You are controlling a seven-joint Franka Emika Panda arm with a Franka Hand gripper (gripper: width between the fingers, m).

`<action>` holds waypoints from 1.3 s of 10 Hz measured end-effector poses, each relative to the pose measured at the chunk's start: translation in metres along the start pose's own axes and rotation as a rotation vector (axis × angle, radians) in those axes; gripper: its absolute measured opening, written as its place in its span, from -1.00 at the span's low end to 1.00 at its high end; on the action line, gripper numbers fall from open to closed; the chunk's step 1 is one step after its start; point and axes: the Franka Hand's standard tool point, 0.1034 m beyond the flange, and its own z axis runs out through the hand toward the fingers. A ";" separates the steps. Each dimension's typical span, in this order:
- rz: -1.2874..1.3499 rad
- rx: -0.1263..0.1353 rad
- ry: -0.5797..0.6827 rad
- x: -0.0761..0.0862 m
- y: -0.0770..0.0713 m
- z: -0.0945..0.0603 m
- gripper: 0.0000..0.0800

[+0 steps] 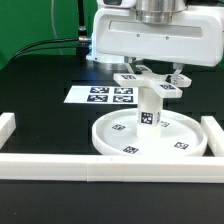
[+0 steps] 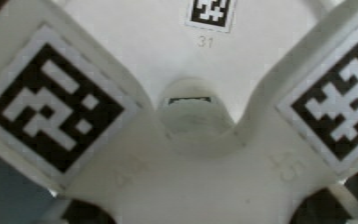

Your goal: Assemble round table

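Black bench (image 1: 40, 110) fills your exterior view, with a green wall behind it and long white border bars (image 1: 60, 163) along the near edge and both sides. You see the marker board (image 1: 100, 96) lying flat on the bench, behind the furniture parts and toward the exterior view's left.

Near the middle you find the round disc (image 1: 148, 134), resting flat on the bench, rim upward, with square tags on its inner floor. On the middle of the disc stands the short cylinder leg (image 1: 150, 106), upright, carrying a tag on its lower side. At the top of the leg sits the cross-shaped base (image 1: 148, 83); its tagged arms spread out to both sides. Whether the base is fully seated on the leg, you cannot tell.

The claw (image 1: 152, 72) hangs straight above, its fingers on both sides of the base, partly closed. It seems to pinch the base at the centre, but the contact is hidden.

In your wrist view, the cross-shaped base (image 2: 190, 110) fills almost everything: white arms with big tags, and the leg showing between two arms in the centre.
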 end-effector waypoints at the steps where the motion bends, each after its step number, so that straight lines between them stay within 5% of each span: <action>1: 0.041 -0.007 0.016 0.002 -0.001 -0.001 0.13; 3: 0.192 0.010 0.027 0.004 -0.001 0.000 0.13; 6: 0.434 0.079 -0.017 0.005 0.001 0.001 0.13; 9: 0.465 0.090 -0.019 0.006 0.000 0.001 0.13; 10: 0.442 0.088 -0.017 0.006 0.000 0.000 0.50; 13: 0.315 0.107 -0.002 0.007 -0.005 -0.025 0.62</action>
